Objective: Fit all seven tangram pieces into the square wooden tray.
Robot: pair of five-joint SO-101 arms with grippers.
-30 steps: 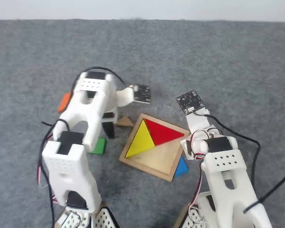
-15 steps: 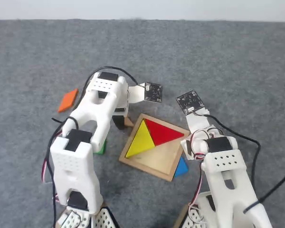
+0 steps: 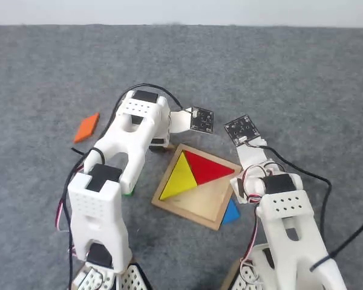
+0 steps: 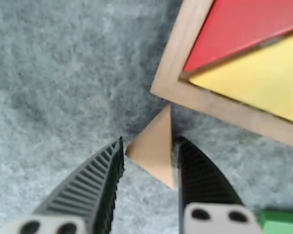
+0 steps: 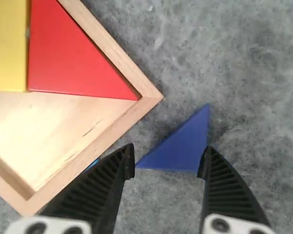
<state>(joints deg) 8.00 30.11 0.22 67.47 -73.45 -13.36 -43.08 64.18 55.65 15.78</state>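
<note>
The left gripper (image 4: pixel 150 142) had its jaws parted astride the tan triangle (image 4: pixel 155 155) lying just off the wooden tray's (image 4: pixel 219 109) far-left side, seemingly ready to pinch it, while the right gripper (image 5: pixel 168 147) straddled, partly open, the blue triangle (image 5: pixel 181 144) beside the tray's near-right edge.

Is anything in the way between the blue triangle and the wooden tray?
Nothing visible. The blue triangle lies on the carpet just outside the tray corner, between the open fingers of the right pincer. Only the tray's raised rim separates it from the bare wood beside the red triangle.
</note>
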